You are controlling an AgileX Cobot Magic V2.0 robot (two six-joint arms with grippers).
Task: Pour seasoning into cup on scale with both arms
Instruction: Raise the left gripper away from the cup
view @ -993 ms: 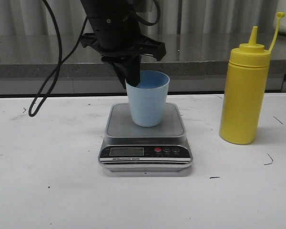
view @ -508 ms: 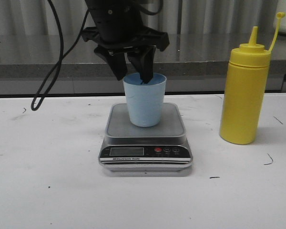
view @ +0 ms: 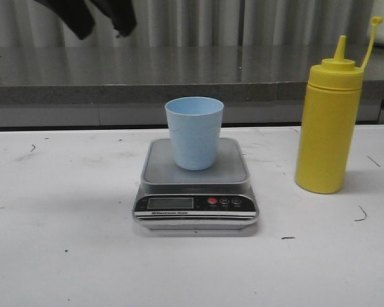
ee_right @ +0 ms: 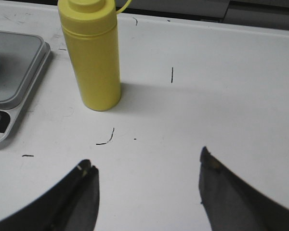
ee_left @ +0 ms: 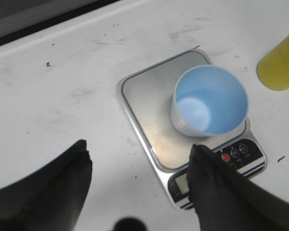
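The pale blue cup (view: 193,132) stands upright and empty on the silver scale (view: 195,185) at the table's middle; both show in the left wrist view, the cup (ee_left: 209,100) on the scale (ee_left: 149,101). The yellow seasoning bottle (view: 328,118) stands upright to the scale's right, cap strap hanging open; it also shows in the right wrist view (ee_right: 91,57). My left gripper (view: 102,19) is open and empty, high above the table at the upper left, its fingertips (ee_left: 82,154) well apart. My right gripper (ee_right: 147,161) is open and empty over bare table, short of the bottle.
A grey ledge (view: 192,70) runs along the back of the white table (view: 64,256). Small dark marks dot the tabletop. A corner of the scale (ee_right: 14,72) shows in the right wrist view.
My left gripper has let go of the cup's rim and risen up and to the left, away from it. The cup stays upright on the scale. The bottle has not moved.
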